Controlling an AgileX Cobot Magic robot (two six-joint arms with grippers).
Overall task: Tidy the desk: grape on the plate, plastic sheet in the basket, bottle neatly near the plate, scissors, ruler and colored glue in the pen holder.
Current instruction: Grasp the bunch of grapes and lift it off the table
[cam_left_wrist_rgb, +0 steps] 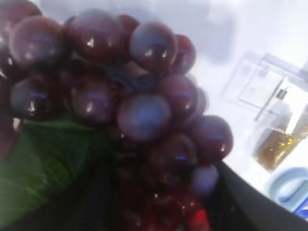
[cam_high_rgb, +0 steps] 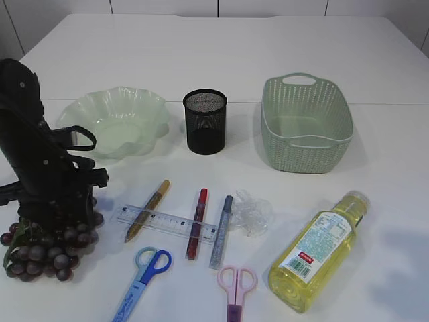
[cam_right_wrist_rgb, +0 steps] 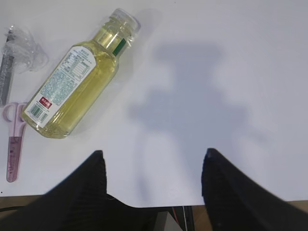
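Dark grapes fill the left wrist view at very close range.

The grape (cam_left_wrist_rgb: 144,115) bunch, deep purple-red and glossy, takes up most of the picture, with a green leaf (cam_left_wrist_rgb: 43,168) at its lower left. Dark, blurred shapes lie along the bottom edge on both sides of the bunch. To the right, on the white table (cam_left_wrist_rgb: 221,29), lie the clear ruler (cam_left_wrist_rgb: 267,86), a gold glitter glue (cam_left_wrist_rgb: 274,149) and part of a blue scissors handle (cam_left_wrist_rgb: 291,187), all out of focus.

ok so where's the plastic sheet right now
In the exterior view the plastic sheet lies crumpled on the table right of centre, beside the silver glue pen, in front of the basket and left of the bottle.
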